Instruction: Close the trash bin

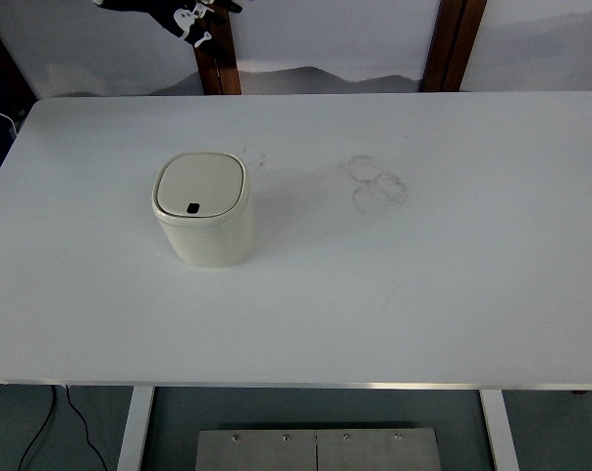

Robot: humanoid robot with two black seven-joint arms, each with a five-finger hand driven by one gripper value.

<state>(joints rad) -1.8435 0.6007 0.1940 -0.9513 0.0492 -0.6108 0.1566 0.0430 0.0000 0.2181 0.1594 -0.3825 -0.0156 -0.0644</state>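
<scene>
Head view: trash bin (205, 211) sits on the table (423, 294), left of centre, upright, lid (200, 185) flat and seated flush all round as far as I can see. Looks closed; task reads as done from this angle. Left hand (192, 18) is at the top edge, well above and beyond the bin, touching nothing; only a few fingertips show, so I can't tell if it's open or curled. Right hand not in view. Handling guess: small plastic bin, likely light and empty, smooth sides, so it would slide or tip under a sideways shove. Best contact is a flat press straight down on the lid top, away from the small dark latch (192, 207) at the near edge. Faint ring marks (376, 183) lie to the right, well clear.
</scene>
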